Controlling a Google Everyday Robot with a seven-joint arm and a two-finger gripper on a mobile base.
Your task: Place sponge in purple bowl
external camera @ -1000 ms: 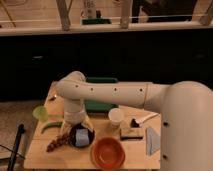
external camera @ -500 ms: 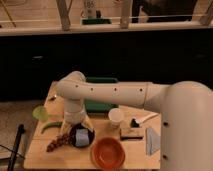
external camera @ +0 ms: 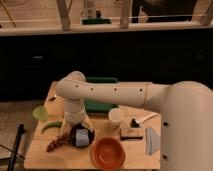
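The purple bowl point(external camera: 77, 138), very dark, sits at the front left of the wooden table point(external camera: 100, 162). My gripper point(external camera: 77, 126) hangs down over it from the white arm point(external camera: 110, 92), its lower end well above the bowl's rim. A pale blue-grey patch, the sponge point(external camera: 84, 136), shows in the middle of the bowl under the gripper. It rests in the bowl and is not held.
An orange bowl point(external camera: 107, 153) stands front centre, right of the purple bowl. A white cup point(external camera: 116, 117), a tan block with a dark top point(external camera: 131, 132) and a pale blue sheet point(external camera: 152, 140) lie to the right. A green cup point(external camera: 40, 112), a green pod point(external camera: 50, 126) and a reddish-brown item point(external camera: 56, 143) lie left. A green tray point(external camera: 100, 102) is behind.
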